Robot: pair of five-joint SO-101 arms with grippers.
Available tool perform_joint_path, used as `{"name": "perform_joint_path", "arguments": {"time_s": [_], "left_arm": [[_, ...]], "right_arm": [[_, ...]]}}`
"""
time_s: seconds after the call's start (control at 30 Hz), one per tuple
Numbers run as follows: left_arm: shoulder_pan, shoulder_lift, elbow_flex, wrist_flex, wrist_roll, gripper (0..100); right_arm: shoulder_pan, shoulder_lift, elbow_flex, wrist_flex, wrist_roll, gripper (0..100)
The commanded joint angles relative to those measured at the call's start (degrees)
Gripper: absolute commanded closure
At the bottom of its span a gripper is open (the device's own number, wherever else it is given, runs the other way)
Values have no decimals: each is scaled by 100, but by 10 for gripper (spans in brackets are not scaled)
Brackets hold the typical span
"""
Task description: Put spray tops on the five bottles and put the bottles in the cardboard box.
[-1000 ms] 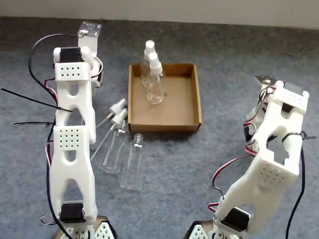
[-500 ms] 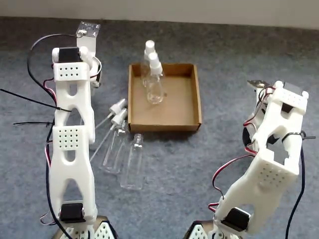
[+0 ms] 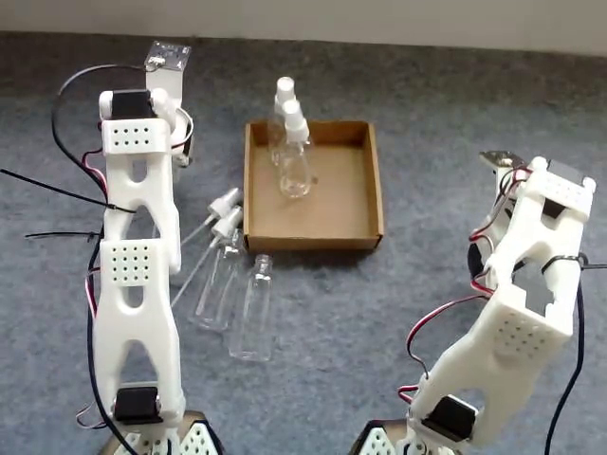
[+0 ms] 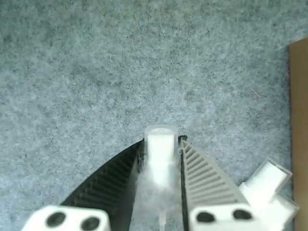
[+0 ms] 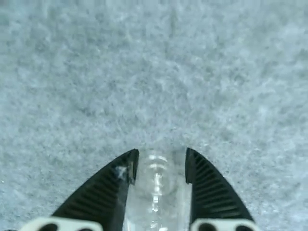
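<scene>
White spray top (image 4: 161, 166) clamped in left gripper (image 4: 161, 143) beside the cardboard box (image 3: 334, 213); right gripper (image 5: 158, 163) still part open around a clear bottle (image 5: 156, 187).

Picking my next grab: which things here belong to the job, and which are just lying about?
Job: box, two topped bottles in it, bottles and tops lying beside it, top in left fingers, bottle between right fingers.
Lying about: cables, carpet.
</scene>
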Motion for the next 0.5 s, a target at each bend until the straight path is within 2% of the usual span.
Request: {"name": "perform_joint_path", "arguments": {"time_s": [0.0, 0.1, 0.23, 0.37, 0.47], "left_arm": [[-22, -75, -189, 44, -79, 957], [57, -66, -180, 53, -343, 935], [84, -66, -180, 62, -563, 868], [92, -101, -180, 62, -589, 868], [163, -92, -189, 62, -589, 868]], "right_arm": [[84, -119, -277, -4, -70, 933], [48, -136, -374, -22, -387, 949], [-48, -119, -778, 84, -440, 944], [-84, -136, -1314, 1297, -404, 849], [-31, -127, -1842, 1455, -440, 783]]}}
